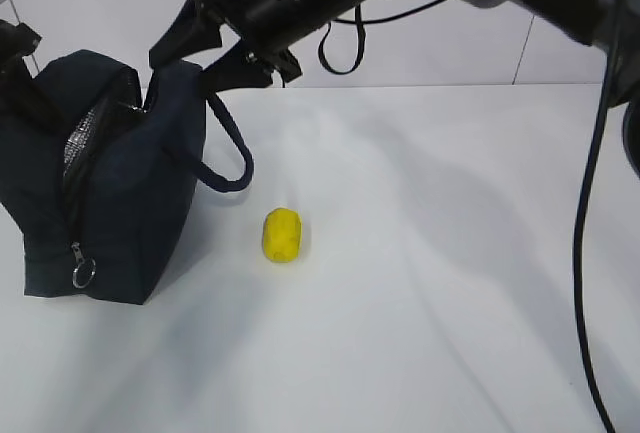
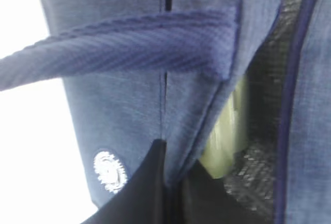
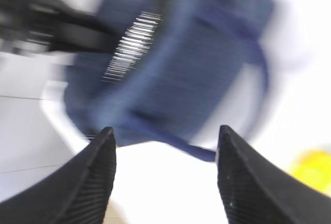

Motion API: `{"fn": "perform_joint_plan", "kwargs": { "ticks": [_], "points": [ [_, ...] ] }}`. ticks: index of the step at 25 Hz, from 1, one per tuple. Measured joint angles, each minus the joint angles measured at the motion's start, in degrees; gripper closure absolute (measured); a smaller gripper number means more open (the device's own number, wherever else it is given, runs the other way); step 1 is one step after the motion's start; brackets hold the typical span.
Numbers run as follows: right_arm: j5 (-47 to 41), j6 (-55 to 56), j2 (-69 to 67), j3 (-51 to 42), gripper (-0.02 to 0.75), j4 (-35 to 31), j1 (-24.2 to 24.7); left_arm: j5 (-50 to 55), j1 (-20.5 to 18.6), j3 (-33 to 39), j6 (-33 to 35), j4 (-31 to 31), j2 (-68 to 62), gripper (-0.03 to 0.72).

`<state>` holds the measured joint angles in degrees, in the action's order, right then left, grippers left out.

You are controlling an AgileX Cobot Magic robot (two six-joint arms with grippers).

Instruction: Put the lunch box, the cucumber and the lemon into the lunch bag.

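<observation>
The bag (image 1: 110, 183) stands open at the surface's (image 1: 450, 283) left edge, something pale green (image 2: 227, 131) inside. Left jaws pinch its rim; right jaws are apart, empty. The lemon (image 1: 281, 235) lies beside it.

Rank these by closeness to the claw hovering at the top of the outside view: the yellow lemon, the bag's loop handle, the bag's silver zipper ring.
From the right claw:
1. Loop handle, just below it.
2. Lemon, farther down on the table.
3. Zipper ring, near the middle of the lunch bag's bottom edge.

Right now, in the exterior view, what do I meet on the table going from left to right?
Lunch bag, standing with its top open → its loop handle hanging off the right side → lemon lying alone on the white table, apart from the bag.
</observation>
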<state>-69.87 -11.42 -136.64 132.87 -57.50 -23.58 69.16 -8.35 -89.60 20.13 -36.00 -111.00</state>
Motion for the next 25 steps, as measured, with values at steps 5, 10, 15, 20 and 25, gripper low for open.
{"fn": "perform_joint_plan", "kwargs": {
  "ticks": [5, 10, 15, 20, 25],
  "points": [
    [-0.4, 4.2, 4.6, 2.4, 0.279, 9.2, -0.4, 0.0, -0.2, 0.0, 0.0, 2.4, 0.0, 0.703],
    [-1.0, 10.3, 6.1, 2.4, 0.281, 27.3, -3.5, 0.0, -0.6, 0.0, -0.8, 4.8, 0.0, 0.703],
    [-1.1, 13.6, 6.2, -1.1, 0.281, 36.5, -6.3, 0.0, -0.9, 0.0, -1.1, 5.0, 0.0, 0.703],
    [-1.2, 16.8, 6.2, -7.5, 0.281, 41.1, -6.7, 0.0, -0.9, 0.0, -1.1, 5.3, 0.0, 0.703],
    [-1.2, 20.1, 6.2, -12.1, 0.281, 43.7, -6.7, 0.0, -0.9, 0.0, -1.1, 5.4, 0.0, 0.703]
  ]
}}
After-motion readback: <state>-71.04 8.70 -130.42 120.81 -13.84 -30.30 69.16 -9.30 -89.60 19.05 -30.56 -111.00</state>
